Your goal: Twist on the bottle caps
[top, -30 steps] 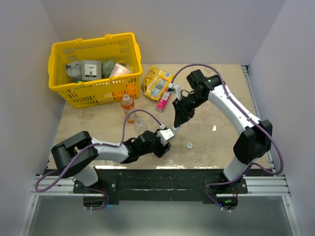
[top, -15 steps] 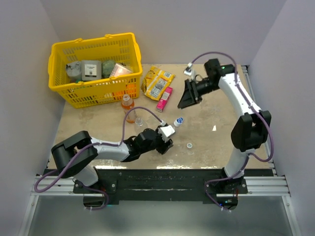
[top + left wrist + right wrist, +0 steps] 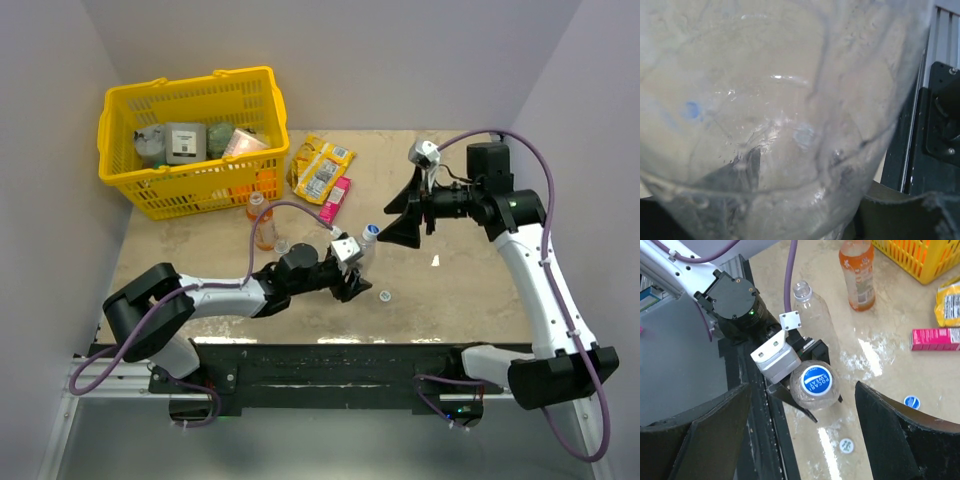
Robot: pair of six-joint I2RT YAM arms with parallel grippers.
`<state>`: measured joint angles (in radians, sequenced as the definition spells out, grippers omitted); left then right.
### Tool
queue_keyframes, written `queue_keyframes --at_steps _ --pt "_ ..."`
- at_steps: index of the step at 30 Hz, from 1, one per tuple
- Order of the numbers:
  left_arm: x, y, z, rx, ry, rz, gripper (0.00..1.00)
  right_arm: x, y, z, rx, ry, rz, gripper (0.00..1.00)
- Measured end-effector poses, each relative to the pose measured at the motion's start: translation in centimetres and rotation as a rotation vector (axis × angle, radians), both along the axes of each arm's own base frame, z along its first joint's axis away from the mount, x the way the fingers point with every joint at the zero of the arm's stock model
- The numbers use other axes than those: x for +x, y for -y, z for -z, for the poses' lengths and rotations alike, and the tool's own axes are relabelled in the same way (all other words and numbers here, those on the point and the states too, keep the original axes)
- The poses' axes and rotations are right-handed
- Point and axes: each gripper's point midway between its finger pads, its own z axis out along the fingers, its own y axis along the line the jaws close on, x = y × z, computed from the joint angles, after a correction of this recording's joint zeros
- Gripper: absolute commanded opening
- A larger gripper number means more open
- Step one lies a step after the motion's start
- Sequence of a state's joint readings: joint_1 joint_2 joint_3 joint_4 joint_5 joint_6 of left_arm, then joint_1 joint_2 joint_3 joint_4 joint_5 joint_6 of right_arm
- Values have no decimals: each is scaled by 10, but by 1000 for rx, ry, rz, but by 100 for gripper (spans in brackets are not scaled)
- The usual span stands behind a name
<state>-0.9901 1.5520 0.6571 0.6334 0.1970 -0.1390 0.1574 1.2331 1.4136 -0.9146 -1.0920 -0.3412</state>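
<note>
My left gripper (image 3: 350,278) is shut on a clear bottle (image 3: 815,390) and holds it off the table. A blue cap (image 3: 817,381) sits on that bottle's neck, facing my right wrist camera. The same bottle (image 3: 790,100) fills the left wrist view. My right gripper (image 3: 392,225) stands open to the right of the capped bottle (image 3: 368,238), apart from it and holding nothing. An uncapped orange bottle (image 3: 260,220) and an uncapped clear bottle (image 3: 282,246) stand left of it. Two loose caps lie on the table, one blue (image 3: 911,401) and one whitish (image 3: 846,444).
A yellow basket (image 3: 120,125) with several items stands at the back left. A yellow snack bag (image 3: 320,165) and a pink packet (image 3: 336,198) lie behind the bottles. The whitish cap (image 3: 385,296) lies near the table's front edge.
My right gripper has opened, let go of the cap on the bottle, and drawn back to the right. My left gripper has shifted right and raised the capped bottle.
</note>
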Motion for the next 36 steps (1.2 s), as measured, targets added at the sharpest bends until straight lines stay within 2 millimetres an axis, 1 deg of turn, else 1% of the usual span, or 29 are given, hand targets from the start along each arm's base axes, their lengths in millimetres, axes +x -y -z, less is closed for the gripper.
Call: queue_keyframes --at_steps 3,7,9,10,12,13,15,16,17,19,20,21,23,25,28,31,34,36 --pt "5 7 -16 -36 14 14 0 0 -10 3 10 18 -17 86" --pt "5 13 -28 -62 24 38 0 7 -19 17 1 3 4 84" --pt "3 15 -31 -69 26 51 0 11 -22 22 -7 1 29 78" --pt "3 16 -32 -72 27 57 0 13 -23 23 -10 7 40 69" --pt "2 17 -35 -77 29 65 0 17 -25 23 -10 24 62 56" --pt "2 18 -36 -79 29 66 0 19 -26 22 -10 27 71 42" --pt "3 17 -36 -78 17 57 1 19 -28 20 1 19 70 28" --pt "5 17 -35 -77 12 51 29 18 -29 19 6 13 67 19" --pt "6 16 -35 -75 10 48 47 19 -30 19 7 18 69 16" --pt "7 16 -36 -78 2 42 77 21 -31 18 10 21 69 13" --pt "8 16 -35 -72 -5 33 99 22 -31 19 8 22 71 12" --pt "9 15 -34 -68 -8 25 100 23 -31 19 6 25 72 12" --pt "12 13 -31 -58 -22 10 100 34 -27 21 -26 65 103 10" --pt "15 8 -27 -40 -33 -11 100 40 -25 20 -46 87 115 9" --pt "21 -5 -25 -22 -32 -49 100 55 -24 11 -76 150 132 6" --pt "21 -15 -26 -11 -32 -72 100 61 -21 11 -100 179 155 5" --pt "10 -22 -21 17 -47 -42 100 90 -6 11 -172 299 246 5" --pt "3 -23 -17 40 -45 -4 99 108 8 15 -209 349 315 6"
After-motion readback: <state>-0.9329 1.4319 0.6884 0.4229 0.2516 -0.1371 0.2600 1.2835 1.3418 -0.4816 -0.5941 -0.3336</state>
